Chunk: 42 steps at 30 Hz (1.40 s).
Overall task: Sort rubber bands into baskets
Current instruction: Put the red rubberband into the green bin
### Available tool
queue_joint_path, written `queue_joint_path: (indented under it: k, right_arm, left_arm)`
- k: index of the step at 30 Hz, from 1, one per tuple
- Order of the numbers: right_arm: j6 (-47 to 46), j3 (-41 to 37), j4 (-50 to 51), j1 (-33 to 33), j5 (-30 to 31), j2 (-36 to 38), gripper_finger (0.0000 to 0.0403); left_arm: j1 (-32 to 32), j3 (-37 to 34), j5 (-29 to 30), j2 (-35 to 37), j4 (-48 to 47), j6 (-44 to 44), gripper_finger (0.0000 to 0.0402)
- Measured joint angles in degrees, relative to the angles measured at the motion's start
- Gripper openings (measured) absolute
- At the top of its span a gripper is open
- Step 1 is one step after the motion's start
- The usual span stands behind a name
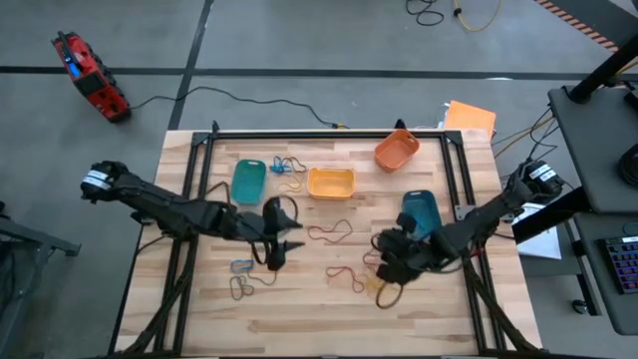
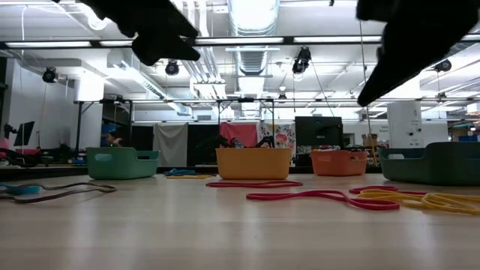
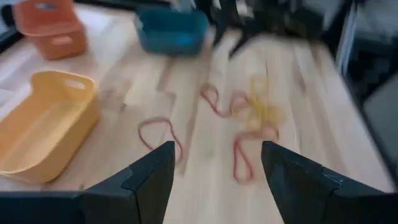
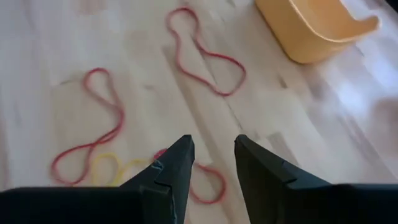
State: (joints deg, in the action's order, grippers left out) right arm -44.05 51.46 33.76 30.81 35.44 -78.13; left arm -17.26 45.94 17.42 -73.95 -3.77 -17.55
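Four baskets (image 1: 330, 182), yellow one bare inside.

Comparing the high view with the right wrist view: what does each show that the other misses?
Only the high view shows all four baskets, including the teal-green basket, orange basket and blue basket, plus the left tool. Only the right wrist view shows the right tool open above a red band. Both show the yellow basket and a red figure-eight band.

Bright overhead light, wrist views blurred
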Motion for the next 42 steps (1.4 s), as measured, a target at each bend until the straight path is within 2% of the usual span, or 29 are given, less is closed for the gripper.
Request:
queue_joint_path:
  k: [6,13,17,21,26,36,42]
  right_arm:
    - [0.63,-0.17,-0.57,3.34,8.25,-0.02,0.0118]
    - [1.77,-0.17,-0.66,3.42,10.27,-0.02,0.0115]
    - [3.39,-0.17,-0.66,3.42,11.79,-0.02,0.0114]
    - [4.69,-0.17,-0.63,3.41,14.28,-0.02,0.0114]
    - [5.74,-0.17,-0.62,2.81,14.65,0.09,0.0114]
    - [7.88,-0.17,-0.6,0.27,11.17,2.19,0.0114]
    - [9.78,-0.17,-0.64,-0.16,11.09,5.33,0.0114]
  left_arm:
    - [-1.24,2.79,0.41,-8.61,-0.26,4.86,0.0223]
    - [-0.73,3.97,8.69,-17.51,0.06,7.57,0.0223]
    - [0.35,3.75,9.54,-20.97,0.52,7.02,0.0223]
    - [1.97,3.73,7.95,-23.81,2.33,6.62,0.0223]
    - [4.09,3.69,5.37,-26.56,3.63,7.39,0.0223]
    - [8.07,3.4,3.69,-28.75,5.83,12.4,0.0223]
    - [10.6,3.11,-1.98,-28.79,6.96,15.18,0.0223]
